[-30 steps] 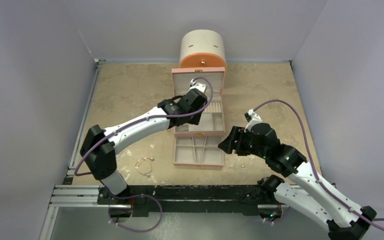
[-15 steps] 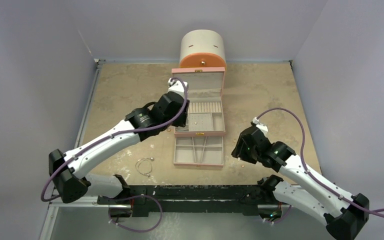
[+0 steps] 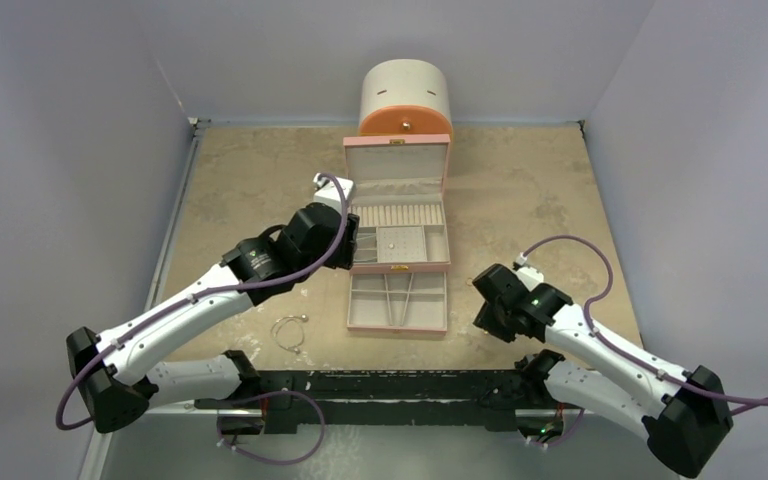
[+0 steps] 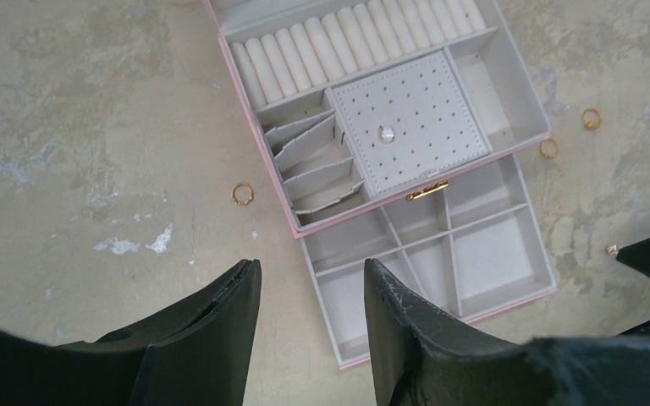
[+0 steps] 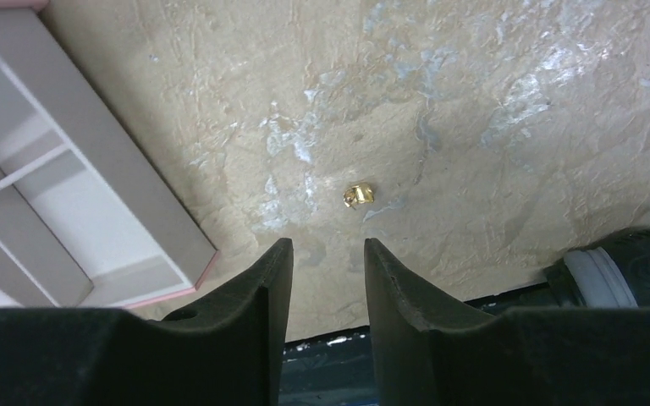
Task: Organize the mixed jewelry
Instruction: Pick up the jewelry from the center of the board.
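The mottled beige stone bench (image 3: pixel 250 190) carries a round cream-and-orange drawer cabinet (image 3: pixel 405 97) at its far edge and, before it, a pink jewelry box (image 3: pixel 398 160), lid up and lower drawer (image 3: pixel 397 327) pulled out. The left tool (image 4: pixel 311 271) hangs over the box's near-left corner, jaws moderately apart, empty. The right tool (image 5: pixel 327 247) hangs right of the drawer, gap narrow, empty. A thin silvery wire bangle (image 3: pixel 287 331) lies left of the drawer, small gold rings (image 4: pixel 242 194) lie on both sides of the box, and a tiny gold stud (image 5: pixel 358 195) lies just ahead of the right tool.
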You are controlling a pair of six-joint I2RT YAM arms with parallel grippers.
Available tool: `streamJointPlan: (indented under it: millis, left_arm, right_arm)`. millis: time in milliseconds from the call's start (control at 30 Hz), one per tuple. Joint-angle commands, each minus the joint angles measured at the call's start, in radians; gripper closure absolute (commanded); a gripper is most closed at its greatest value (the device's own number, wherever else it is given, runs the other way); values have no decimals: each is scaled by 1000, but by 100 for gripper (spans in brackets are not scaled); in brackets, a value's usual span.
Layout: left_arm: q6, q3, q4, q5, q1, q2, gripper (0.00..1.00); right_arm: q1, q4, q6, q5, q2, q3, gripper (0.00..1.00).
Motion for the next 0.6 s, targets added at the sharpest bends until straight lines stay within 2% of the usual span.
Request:
streamJointPlan:
  millis: [0,567]
  left_arm:
    - [22,-40,52,19,2,-5,53]
    - [7,-73,63,29,1,-33,53]
  right_arm:
    - [5,-22,105,61,2,-17,61]
    - [5,17,194,121,104,-29,71]
